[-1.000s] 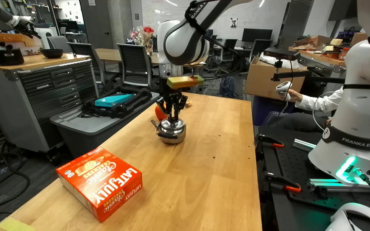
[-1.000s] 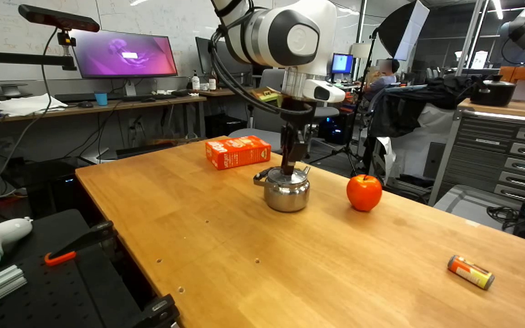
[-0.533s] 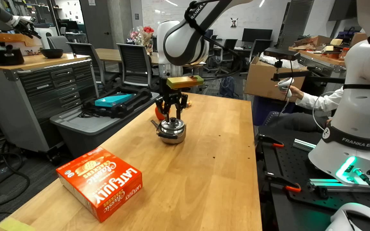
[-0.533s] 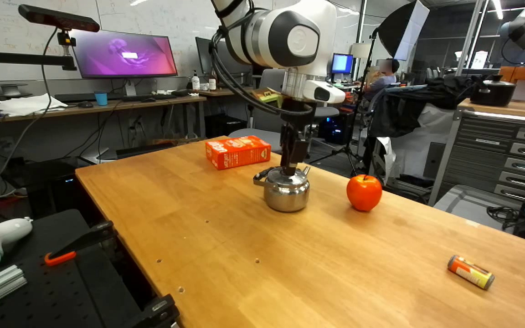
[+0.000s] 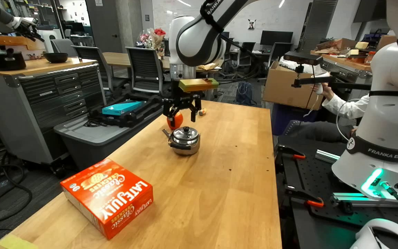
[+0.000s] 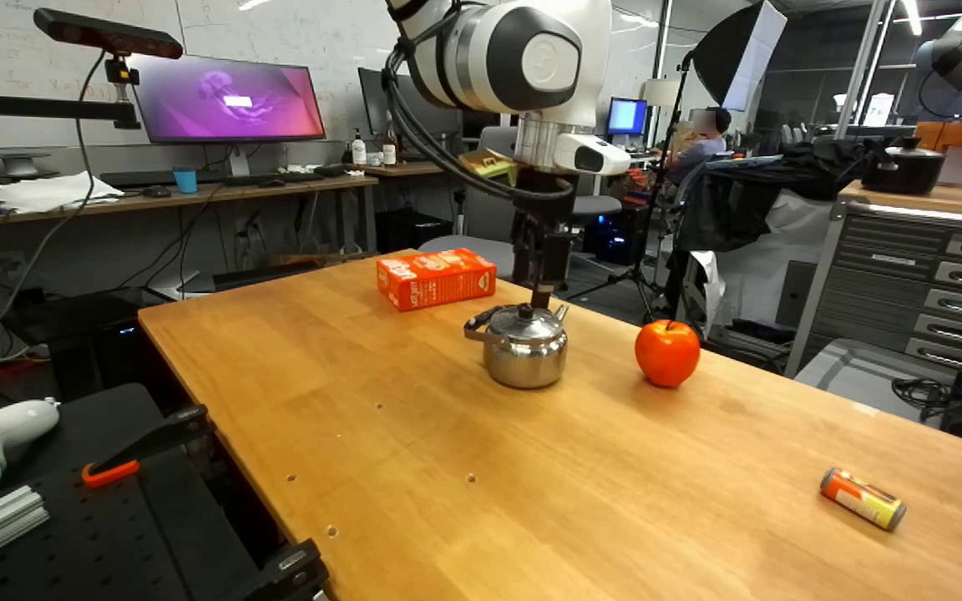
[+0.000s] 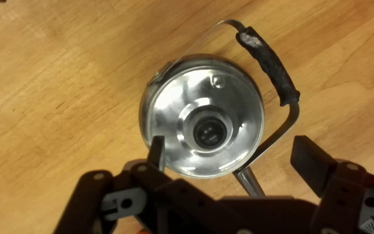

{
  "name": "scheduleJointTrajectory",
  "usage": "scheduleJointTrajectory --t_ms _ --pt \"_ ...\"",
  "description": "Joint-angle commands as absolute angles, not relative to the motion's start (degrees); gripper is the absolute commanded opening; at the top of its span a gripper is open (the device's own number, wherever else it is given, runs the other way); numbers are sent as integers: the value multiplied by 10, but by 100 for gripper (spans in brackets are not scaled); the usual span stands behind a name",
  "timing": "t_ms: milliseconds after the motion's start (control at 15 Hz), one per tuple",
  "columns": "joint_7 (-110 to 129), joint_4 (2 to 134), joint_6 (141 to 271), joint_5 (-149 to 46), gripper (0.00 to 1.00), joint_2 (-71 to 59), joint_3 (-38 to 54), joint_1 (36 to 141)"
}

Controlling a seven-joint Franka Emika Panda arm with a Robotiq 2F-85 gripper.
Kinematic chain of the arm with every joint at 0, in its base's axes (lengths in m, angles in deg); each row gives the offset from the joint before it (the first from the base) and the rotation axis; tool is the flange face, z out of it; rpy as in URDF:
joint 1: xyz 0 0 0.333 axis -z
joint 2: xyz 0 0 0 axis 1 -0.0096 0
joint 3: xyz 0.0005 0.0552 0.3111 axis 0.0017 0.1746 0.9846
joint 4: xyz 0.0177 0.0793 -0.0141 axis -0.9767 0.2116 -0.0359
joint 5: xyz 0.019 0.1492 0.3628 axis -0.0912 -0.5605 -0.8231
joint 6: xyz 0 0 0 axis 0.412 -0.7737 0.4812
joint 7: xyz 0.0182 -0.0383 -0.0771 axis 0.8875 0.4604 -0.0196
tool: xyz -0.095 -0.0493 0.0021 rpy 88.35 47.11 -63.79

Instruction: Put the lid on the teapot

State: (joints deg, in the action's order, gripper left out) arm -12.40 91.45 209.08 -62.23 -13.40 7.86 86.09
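Just below my gripper (image 5: 183, 121), the pot (image 5: 186, 149) is wearing its lid (image 5: 188, 137), so yep, it's on. Looks level in both exterior views, with the knob (image 7: 210, 132) pointing up at me. My fingers (image 7: 313, 162) are spread well apart, and in an exterior view the tips hang higher than the lid, clear of it. From the wrist view, the knob shows between my fingertips, closer to one than the other. That nearer finger overlaps the lid's edge; the other one is out on the side where the handle (image 7: 269, 66) is tipped over, sticking out from the pot. The spout (image 7: 248, 182) runs back toward me, partly hidden under my gripper.

Rest of the table (image 5: 226, 200): the apple (image 6: 667, 353) is near my gripper, close to the pot but apart from it. On the opposite side of my gripper, well away, there's the cracker box (image 5: 107, 197) lying flat. Farther out from me than the apple is a little orange and yellow tube (image 6: 863, 499) on its side.
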Motion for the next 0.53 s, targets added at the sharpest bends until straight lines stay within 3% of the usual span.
scheduleJointTrajectory --t_ms 0,467 --pt "-103 964 2129 -611 100 -79 81 856" --pt "-37 1092 2232 -624 100 15 107 859"
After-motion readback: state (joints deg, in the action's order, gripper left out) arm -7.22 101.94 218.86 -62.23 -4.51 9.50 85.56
